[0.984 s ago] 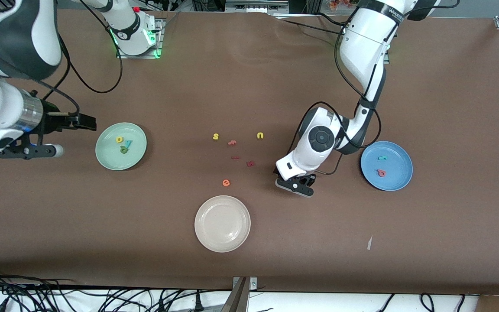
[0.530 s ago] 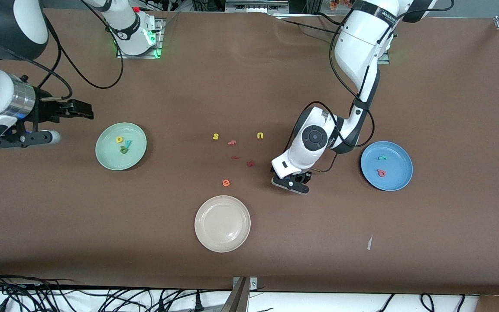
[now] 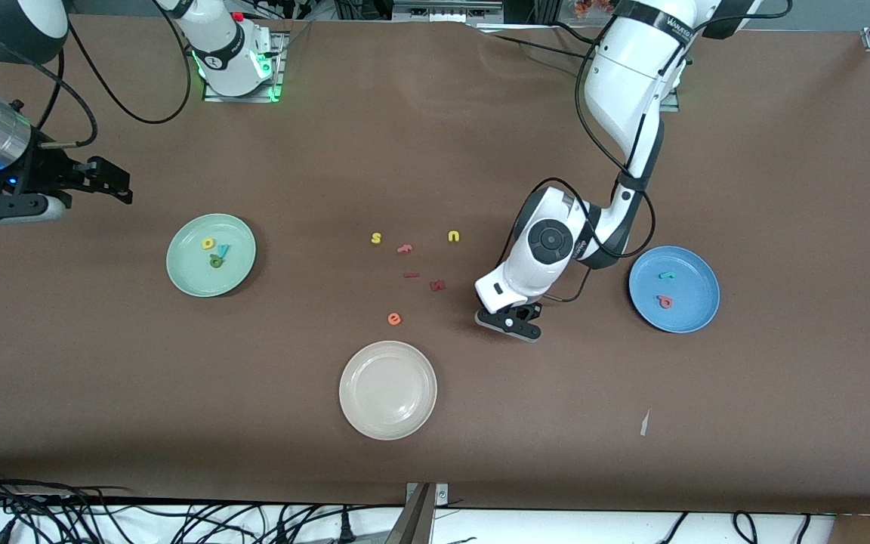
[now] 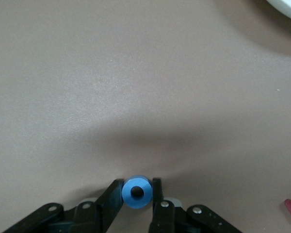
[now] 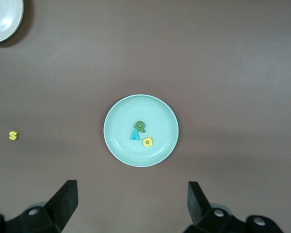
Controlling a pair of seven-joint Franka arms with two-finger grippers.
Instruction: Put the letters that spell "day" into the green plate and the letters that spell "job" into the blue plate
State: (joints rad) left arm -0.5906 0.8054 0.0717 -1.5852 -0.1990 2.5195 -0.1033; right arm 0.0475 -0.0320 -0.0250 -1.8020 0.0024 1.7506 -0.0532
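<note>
Left pincer (image 4: 137,194) has closed on blue "o" (image 4: 137,192).

Brown table (image 3: 782,151); black cables (image 3: 178,521) along edge.

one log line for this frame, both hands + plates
left hand: shut on blue "o", at table | right hand: open, drawing back from green plate | green plate: three letters | blue plate: two letters

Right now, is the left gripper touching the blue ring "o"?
Touching. The left wrist view shows the left gripper shut on the blue ring "o", a finger pressed against each side, down at the table.
</note>
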